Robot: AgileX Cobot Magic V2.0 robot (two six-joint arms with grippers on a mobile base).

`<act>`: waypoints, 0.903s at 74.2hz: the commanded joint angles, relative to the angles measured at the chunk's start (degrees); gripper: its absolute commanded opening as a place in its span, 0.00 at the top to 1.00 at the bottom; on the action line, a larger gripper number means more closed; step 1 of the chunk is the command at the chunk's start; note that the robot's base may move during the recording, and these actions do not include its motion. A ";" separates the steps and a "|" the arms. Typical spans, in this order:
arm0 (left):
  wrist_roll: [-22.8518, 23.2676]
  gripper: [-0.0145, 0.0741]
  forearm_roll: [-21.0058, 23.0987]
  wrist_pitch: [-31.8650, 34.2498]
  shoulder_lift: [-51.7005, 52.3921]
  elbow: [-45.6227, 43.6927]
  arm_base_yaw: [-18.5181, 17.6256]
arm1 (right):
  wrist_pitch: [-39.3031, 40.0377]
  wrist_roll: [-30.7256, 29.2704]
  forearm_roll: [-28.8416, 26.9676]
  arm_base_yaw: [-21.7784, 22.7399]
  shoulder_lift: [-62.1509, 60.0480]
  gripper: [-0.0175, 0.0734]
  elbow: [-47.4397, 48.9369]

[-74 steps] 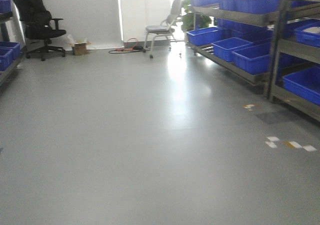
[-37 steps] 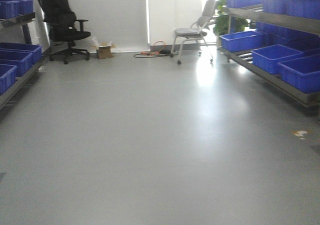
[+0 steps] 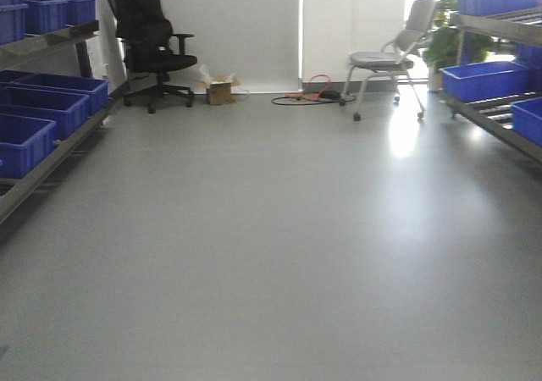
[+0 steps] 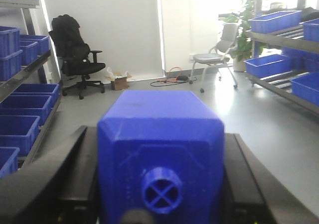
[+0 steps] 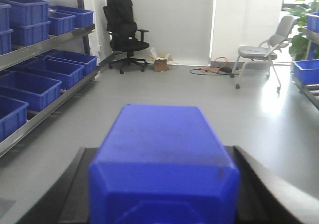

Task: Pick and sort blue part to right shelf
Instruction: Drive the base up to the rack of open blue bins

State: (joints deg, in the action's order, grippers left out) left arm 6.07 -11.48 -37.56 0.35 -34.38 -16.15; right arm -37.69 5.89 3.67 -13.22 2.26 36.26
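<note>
- Left wrist view: blue part (image 4: 160,149), near end cut by the bottom edge; left gripper (image 4: 158,132) fingers (image 4: 60,179) blurred and largely cropped.
- Right wrist view: second blue part (image 5: 164,169) and right gripper (image 5: 159,149) fingers (image 5: 264,199), cut likewise.
- Front view: left shelf (image 3: 51,45) and right shelf (image 3: 495,129), cropped at the frame edges; far cardboard box (image 3: 220,89), contents too small to tell.

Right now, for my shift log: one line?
left gripper: blue part held | right gripper: second blue part held | ahead: black chair
</note>
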 commanded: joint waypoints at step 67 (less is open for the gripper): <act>0.45 0.50 -0.12 5.45 0.48 5.47 -0.04 | 5.49 -0.03 0.54 0.17 1.04 0.57 1.57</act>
State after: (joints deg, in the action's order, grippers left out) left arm 6.07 -11.36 -37.56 0.35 -28.85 -16.15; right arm -37.69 5.89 3.77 -13.22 2.26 36.26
